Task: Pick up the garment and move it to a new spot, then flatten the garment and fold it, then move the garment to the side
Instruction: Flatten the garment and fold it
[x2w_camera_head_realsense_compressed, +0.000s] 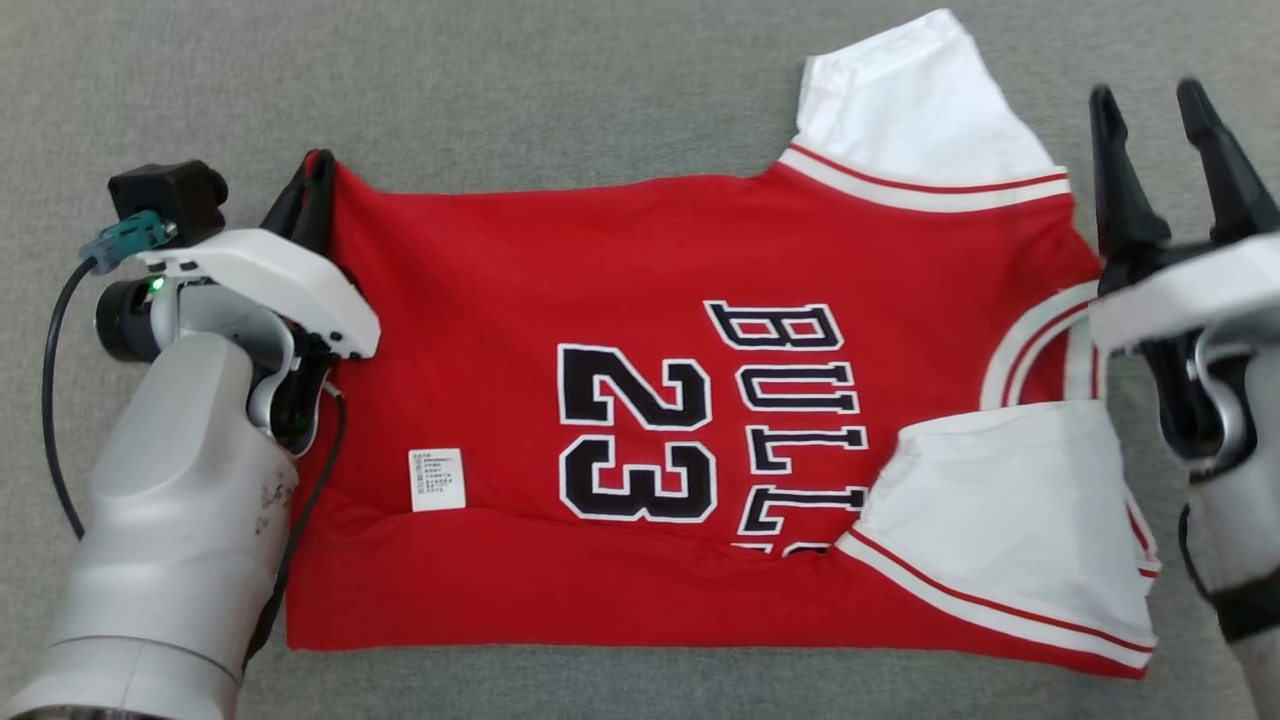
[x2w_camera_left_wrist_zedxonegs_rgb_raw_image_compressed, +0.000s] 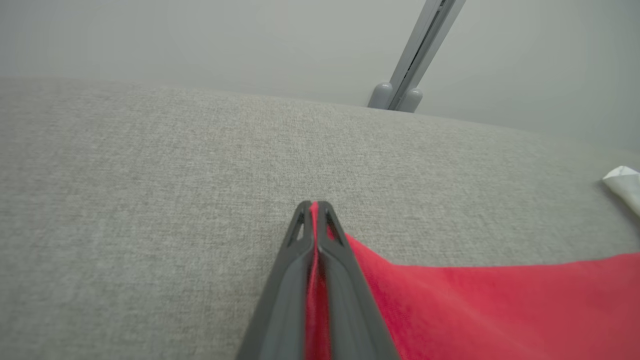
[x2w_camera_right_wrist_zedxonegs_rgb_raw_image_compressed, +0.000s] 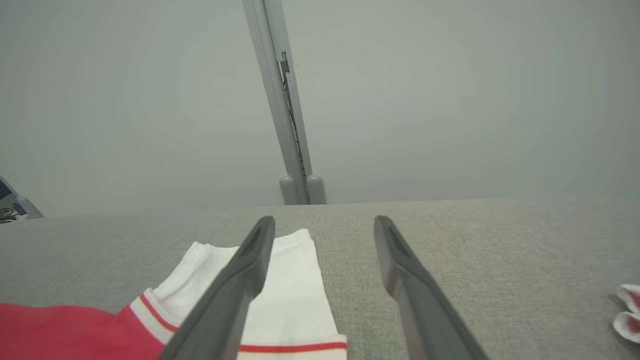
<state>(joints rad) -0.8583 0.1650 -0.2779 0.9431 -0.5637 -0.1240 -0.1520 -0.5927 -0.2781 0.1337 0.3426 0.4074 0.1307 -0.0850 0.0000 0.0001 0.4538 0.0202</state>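
Observation:
A red jersey with white sleeves, "BULLS" and "23" in black lies spread on the grey cloth surface, its near edge folded over. My left gripper is shut on the jersey's far left hem corner; the left wrist view shows red cloth pinched between the fingers. My right gripper stands open beside the collar end at the right, nothing between its fingers. In the right wrist view the far white sleeve lies under the left finger.
The grey fabric surface reaches all around the jersey. A grey post stands beyond the far edge against a pale wall. A small white and red scrap lies at the right.

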